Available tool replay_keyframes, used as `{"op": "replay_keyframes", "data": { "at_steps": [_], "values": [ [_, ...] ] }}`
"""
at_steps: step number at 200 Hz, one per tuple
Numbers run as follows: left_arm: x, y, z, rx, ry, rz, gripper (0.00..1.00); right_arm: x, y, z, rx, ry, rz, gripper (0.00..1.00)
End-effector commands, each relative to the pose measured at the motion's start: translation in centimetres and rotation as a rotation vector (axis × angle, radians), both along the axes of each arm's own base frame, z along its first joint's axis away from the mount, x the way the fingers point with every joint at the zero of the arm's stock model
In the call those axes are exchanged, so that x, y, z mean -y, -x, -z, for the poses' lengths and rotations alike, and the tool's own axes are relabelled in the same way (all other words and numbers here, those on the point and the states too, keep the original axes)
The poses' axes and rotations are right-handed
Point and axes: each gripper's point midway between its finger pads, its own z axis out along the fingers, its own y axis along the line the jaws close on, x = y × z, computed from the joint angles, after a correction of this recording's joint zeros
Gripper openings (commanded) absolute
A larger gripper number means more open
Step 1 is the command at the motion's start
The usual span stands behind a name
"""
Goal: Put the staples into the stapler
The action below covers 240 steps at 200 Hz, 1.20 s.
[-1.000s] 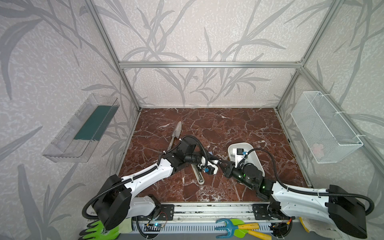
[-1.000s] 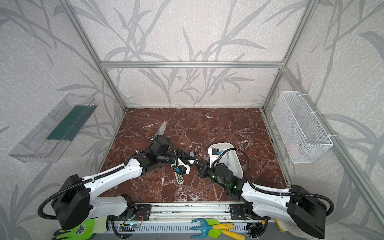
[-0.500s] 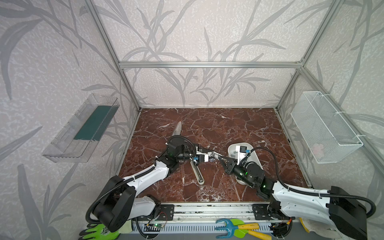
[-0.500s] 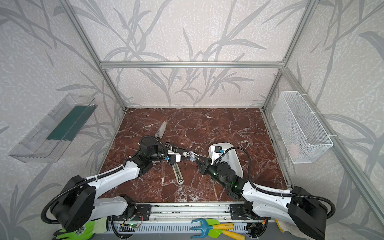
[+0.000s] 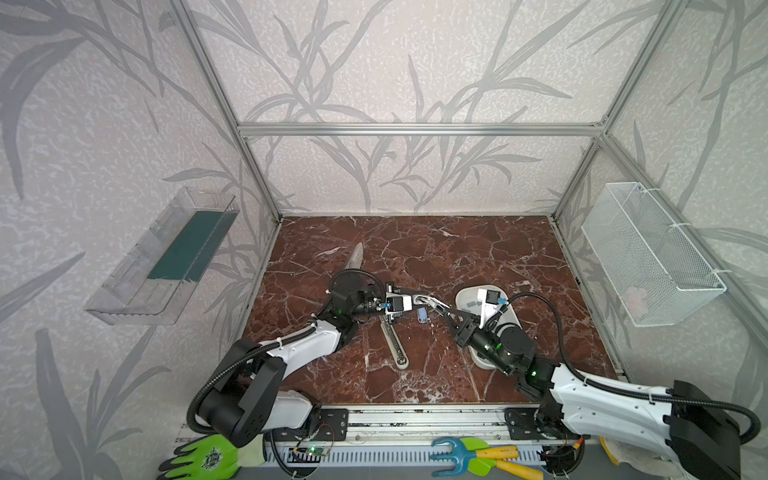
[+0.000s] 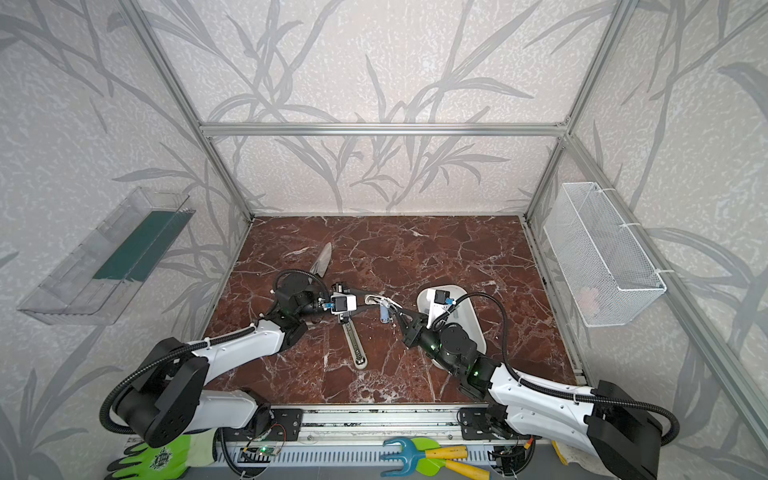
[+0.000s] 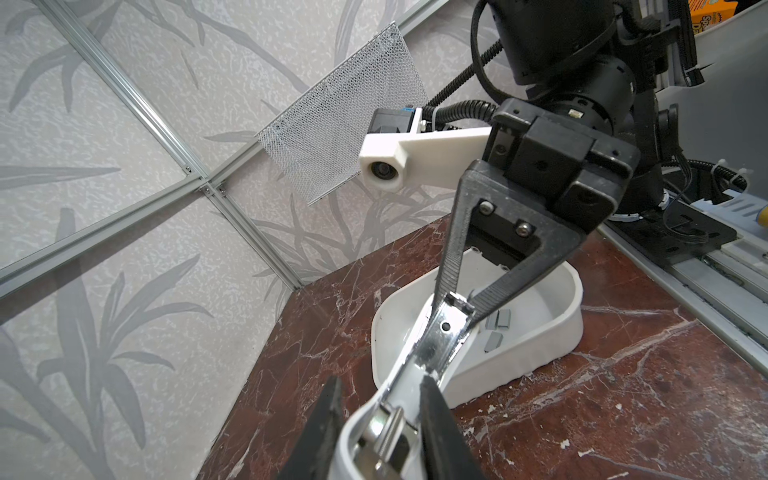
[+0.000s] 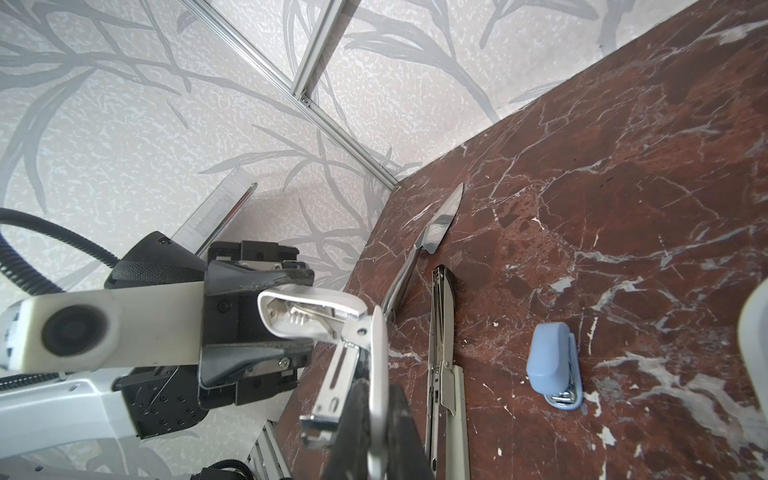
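The left fingers (image 7: 324, 432) are closed to a narrow gap around the white shell of the small stapler (image 7: 440, 345), one finger on each side, and hold it in the air above the tabletop (image 7: 623, 395). The right fingers (image 7: 528, 276) are closed on the far end of the same stapler, where its shiny metal part stops. The hinged-open stapler thus spans between the two arms. In both top views it hangs between the arms, just beside the white tray (image 7: 540, 343). The staples (image 7: 498, 320) lie loose inside that tray as short grey strips, apart from both sets of fingers. On the tabletop below, a small blue stapler (image 8: 552, 365) and a long opened stapler (image 8: 455, 399) lie untouched.
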Motion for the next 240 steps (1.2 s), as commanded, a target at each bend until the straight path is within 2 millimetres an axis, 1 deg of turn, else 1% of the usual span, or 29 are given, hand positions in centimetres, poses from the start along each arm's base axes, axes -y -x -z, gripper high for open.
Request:
{"op": "replay_keyframes", "data": {
  "at_steps": [1,19,31,57,66,81,99,112,127,144,161,168,197,216,240],
  "values": [
    [-3.7,-6.2,-3.6,0.178,0.076,-0.322,0.27,1.6,0.4,4.9,-0.103,0.122,0.035,0.00],
    [-4.4,-7.2,-3.2,0.169,0.066,-0.360,0.28,1.9,0.5,4.8,-0.100,0.119,0.037,0.00],
    [-4.7,-7.7,-2.7,0.165,0.051,-0.372,0.30,2.0,0.5,4.7,-0.099,0.113,0.040,0.00],
    [-4.8,-8.1,-1.2,0.171,-0.001,-0.359,0.42,2.3,0.6,4.5,-0.093,0.112,0.044,0.00],
    [-5.0,-8.6,-0.9,0.164,-0.014,-0.378,0.46,2.4,0.7,4.5,-0.092,0.110,0.047,0.00],
    [-5.4,-9.2,-0.6,0.158,-0.024,-0.407,0.50,2.6,0.8,4.3,-0.087,0.109,0.051,0.00],
    [-5.6,-9.2,-0.8,0.171,-0.029,-0.407,0.52,2.9,0.8,4.2,-0.085,0.109,0.057,0.00],
    [-5.2,-8.3,-0.4,0.195,-0.060,-0.355,0.52,3.0,0.8,4.2,-0.084,0.109,0.061,0.00],
    [-4.4,-5.9,0.8,0.240,-0.130,-0.226,0.52,3.2,0.8,4.3,-0.088,0.111,0.069,0.00],
    [-3.6,-3.0,2.6,0.280,-0.246,-0.082,0.51,3.6,0.6,4.6,-0.106,0.107,0.093,0.00],
    [-2.7,-1.2,3.7,0.281,-0.334,-0.002,0.49,4.2,0.5,5.5,-0.140,0.106,0.129,0.00],
    [-2.3,-0.5,4.2,0.298,-0.357,0.028,0.49,4.3,0.4,5.5,-0.142,0.104,0.134,0.00],
    [-0.1,2.1,5.2,0.336,-0.382,0.118,0.49,3.8,0.5,5.3,-0.141,0.105,0.111,0.00],
    [1.0,3.6,5.2,0.340,-0.389,0.161,0.49,3.3,0.6,5.4,-0.146,0.107,0.090,0.00],
    [1.7,4.3,5.3,0.338,-0.397,0.175,0.49,2.3,0.7,5.4,-0.155,0.102,0.052,0.00]
  ]
}}
